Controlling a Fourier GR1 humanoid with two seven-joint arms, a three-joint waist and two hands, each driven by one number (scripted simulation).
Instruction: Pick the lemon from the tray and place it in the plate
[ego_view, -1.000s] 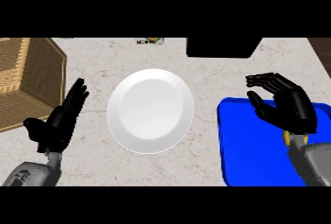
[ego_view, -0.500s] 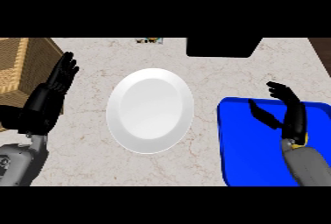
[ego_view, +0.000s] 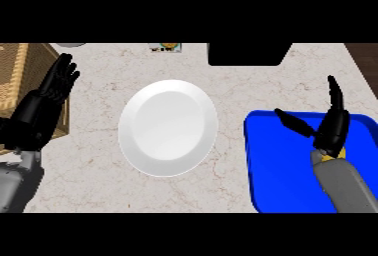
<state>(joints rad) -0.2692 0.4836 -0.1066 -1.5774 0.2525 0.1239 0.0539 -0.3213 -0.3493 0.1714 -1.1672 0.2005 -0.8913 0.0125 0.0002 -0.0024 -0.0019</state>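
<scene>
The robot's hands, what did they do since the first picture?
The right hand uncurled over the blue tray; its fingers now stretch out, thumb spread wide, holding nothing. The left hand slid up along the counter's left side, fingers straight, and now lies over the wicker basket. The lemon shows only partly, beside the right wrist. The white plate and the tray stayed put.

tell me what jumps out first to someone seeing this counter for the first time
The white plate sits bare in the middle of the marbled counter, the brightest thing there. To its right lies the vivid blue tray, with the right hand over it, fingers straight and spread; the lemon shows partly beside the wrist. At the far left the left hand is open, fingers up, in front of a wicker basket.
</scene>
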